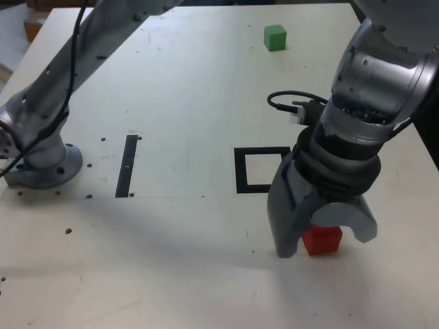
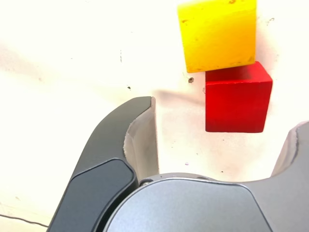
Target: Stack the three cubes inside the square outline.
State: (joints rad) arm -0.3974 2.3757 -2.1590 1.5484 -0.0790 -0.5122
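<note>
red cube (image 1: 322, 240) sat on the bench (image 1: 178, 110) near the front edge, toward the exterior view's right, just in front of and slightly right of the square outline (image 1: 263, 169). it was outside the outline, not touching it. wrist view showed the yellow cube (image 2: 217, 34) right against the red cube (image 2: 237, 99), side to side, the two skewed relative to each other; yellow was hidden behind the arm in the exterior view. green cube (image 1: 275, 37) was well apart from both, far side of the bench, upright on its own. nothing was inside the outline, pale centre bare.

pincer (image 1: 322, 236) pointed down over the red cube, jaws wide apart, one dark finger (image 1: 287, 216) on the exterior view's left of the cube, the other curved over its right side. wrist view put the red cube between the jaws with gaps on both sides, so no grip, nothing held. couldn't tell whether a fingertip touched the bench.

straight black strip (image 1: 127, 165) lay left of the outline in the exterior view, well apart from it. arm's base (image 1: 41, 164) was bolted at the bench's left edge. a black cable (image 1: 291, 103) looped off the wrist.
</note>
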